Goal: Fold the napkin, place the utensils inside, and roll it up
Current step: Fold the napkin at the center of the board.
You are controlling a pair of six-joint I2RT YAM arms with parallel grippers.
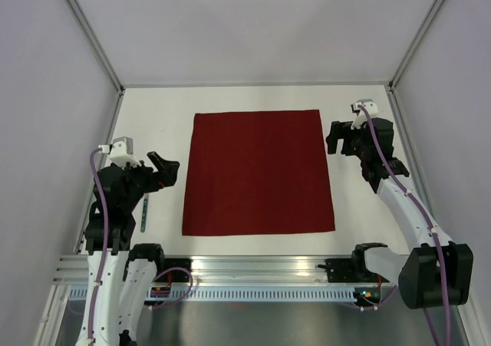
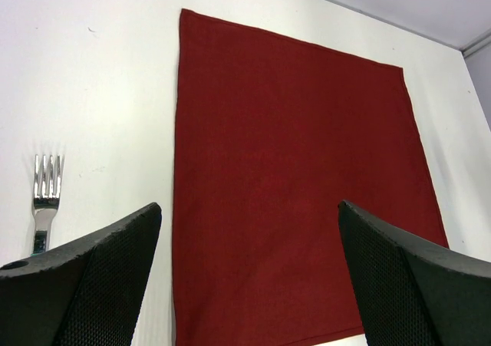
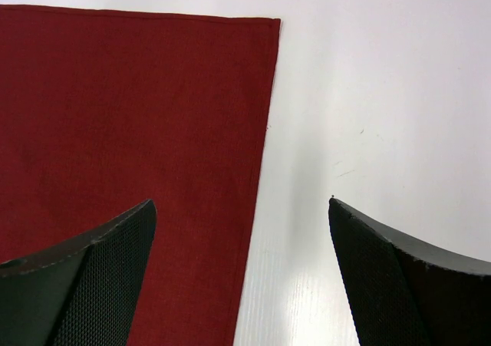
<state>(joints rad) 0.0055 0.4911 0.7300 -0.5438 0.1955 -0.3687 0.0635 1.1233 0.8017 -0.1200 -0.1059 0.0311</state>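
Observation:
The dark red napkin (image 1: pixel 258 173) lies flat and unfolded in the middle of the white table. A fork (image 2: pixel 46 192) with silver tines lies left of the cloth; in the top view its dark handle (image 1: pixel 144 212) shows beside the left arm. My left gripper (image 1: pixel 169 169) hovers open just off the cloth's left edge, and the left wrist view looks over the napkin (image 2: pixel 291 177) between its jaws (image 2: pixel 249 215). My right gripper (image 1: pixel 334 137) stands open by the cloth's far right corner, straddling the napkin's (image 3: pixel 130 123) right edge (image 3: pixel 242 208). Neither gripper holds anything.
White walls with metal frame posts (image 1: pixel 92 35) enclose the table on the left, back and right. An aluminium rail (image 1: pixel 253 268) carrying both arm bases runs along the near edge.

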